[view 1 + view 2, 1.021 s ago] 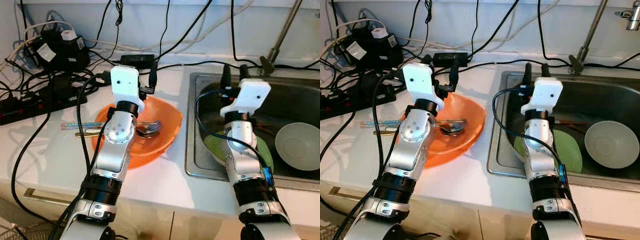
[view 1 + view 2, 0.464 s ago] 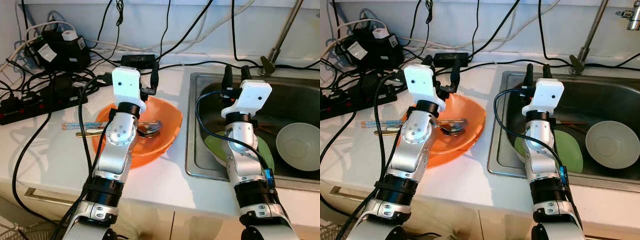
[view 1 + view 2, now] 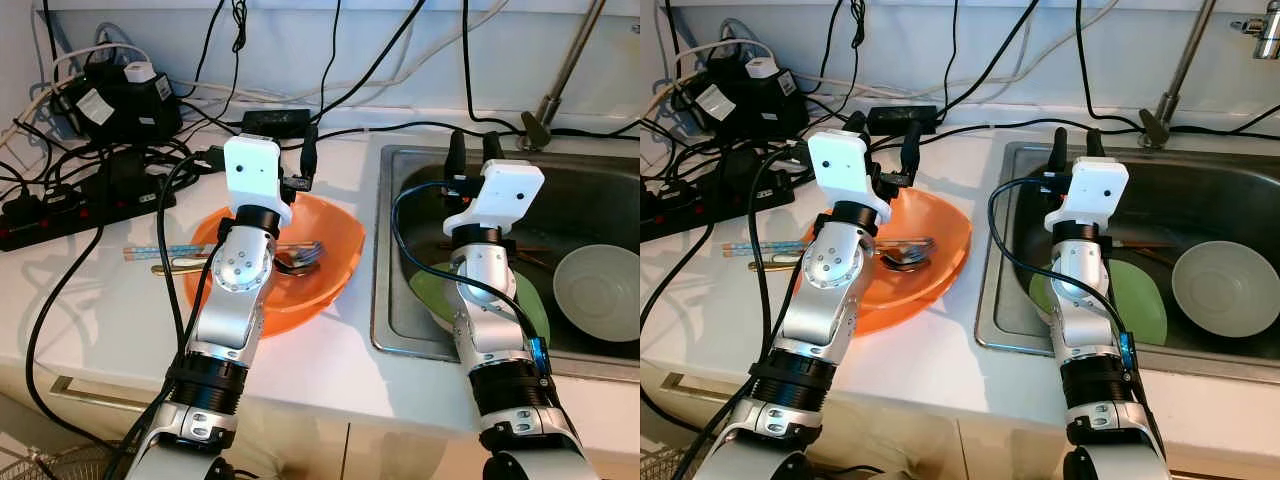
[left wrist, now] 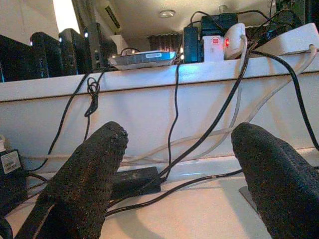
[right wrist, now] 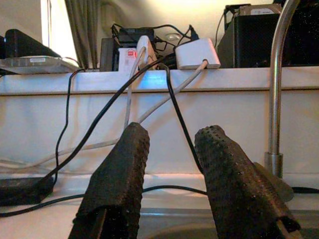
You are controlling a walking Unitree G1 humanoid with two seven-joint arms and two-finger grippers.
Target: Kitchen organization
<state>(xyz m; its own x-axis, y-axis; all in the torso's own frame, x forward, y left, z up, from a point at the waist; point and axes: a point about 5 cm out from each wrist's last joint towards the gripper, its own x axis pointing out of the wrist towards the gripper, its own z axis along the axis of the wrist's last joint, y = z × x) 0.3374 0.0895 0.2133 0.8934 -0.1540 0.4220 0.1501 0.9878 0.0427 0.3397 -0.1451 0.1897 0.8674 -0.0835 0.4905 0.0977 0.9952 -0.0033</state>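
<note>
Left eye view: left gripper (image 3: pixel 262 152) (fingers apart) above orange bowl (image 3: pixel 335 240) rim.

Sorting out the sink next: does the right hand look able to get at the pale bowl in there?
Probably yes. The right hand hovers open above the sink, and the pale bowl sits uncovered beside it, nothing between.

An orange bowl (image 3: pixel 320 265) sits upright on the white counter just left of the sink (image 3: pixel 385 300), with a metal spoon and fork (image 3: pixel 300 258) lying in it. Inside the sink, a green plate (image 3: pixel 530 310) sits tilted beside a pale bowl (image 3: pixel 600 290) with its inside showing.
</note>
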